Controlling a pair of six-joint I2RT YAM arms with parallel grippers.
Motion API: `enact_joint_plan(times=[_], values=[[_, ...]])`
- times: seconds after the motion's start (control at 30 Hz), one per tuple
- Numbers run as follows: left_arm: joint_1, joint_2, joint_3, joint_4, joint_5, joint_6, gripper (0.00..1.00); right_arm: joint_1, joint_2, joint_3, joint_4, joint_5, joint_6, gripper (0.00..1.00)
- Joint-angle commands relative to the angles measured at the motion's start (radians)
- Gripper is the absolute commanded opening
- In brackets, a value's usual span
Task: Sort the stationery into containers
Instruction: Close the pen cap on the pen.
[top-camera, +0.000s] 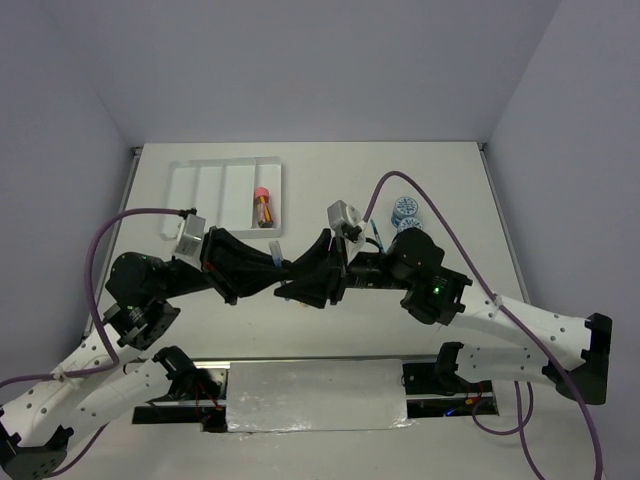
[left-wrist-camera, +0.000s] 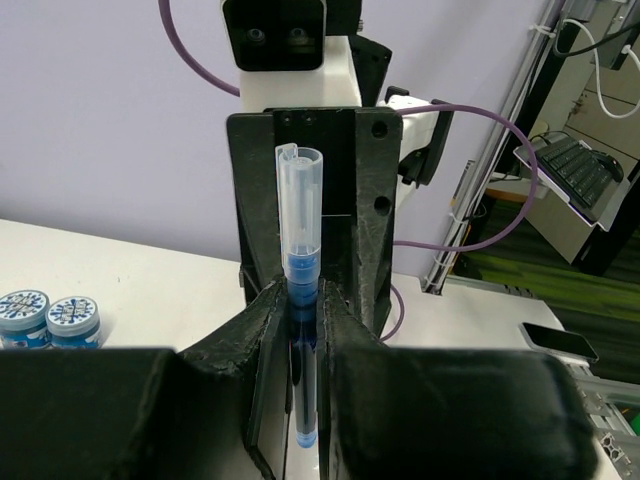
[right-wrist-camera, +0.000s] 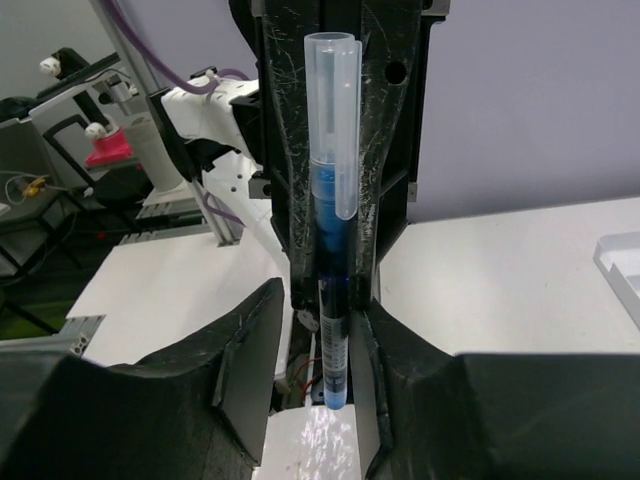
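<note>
The left pincer (left-wrist-camera: 303, 292) is gripping a blue pen (left-wrist-camera: 300, 200) by its lower barrel. Both fingers are pressing against it with no gap showing. The pen is standing upright above the desk (top-camera: 450, 180), clear cap at the top, in the centre of the top view where the two arms are meeting tip to tip.

The right pincer (right-wrist-camera: 322, 300) is facing the left one and standing partly open around the same pen. A strip of background is showing between the pen and the finger at frame left. The finger at frame right is lying just beside the barrel; contact there cannot be confirmed.

The white four-compartment tray (top-camera: 190, 185) is lying in the upper left of the top view, apart from both pincers. A pink-capped orange piece (top-camera: 262, 206) is lying in its rightmost compartment.

Two round blue-lidded tubs (left-wrist-camera: 75, 318) are sitting side by side on the desk at the lower left of the left wrist view. In the top view they are sitting right of centre, just beyond the right arm.
</note>
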Motion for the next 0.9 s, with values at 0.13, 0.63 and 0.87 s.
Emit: enact_joint_plan(times=[0.13,0.63,0.87], values=[[-0.006,0.003,0.008,0.045,-0.023,-0.004,0.00,-0.005,0.019,0.036,0.052,-0.016,-0.023,0.28],[-0.007,0.010,0.092,-0.206,-0.133,0.112,0.70,-0.007,-0.010,0.018,0.012,0.085,-0.041,0.00],[-0.006,0.019,0.193,-0.355,-0.272,0.145,0.99,-0.004,-0.008,0.010,-0.061,0.177,-0.075,0.00]])
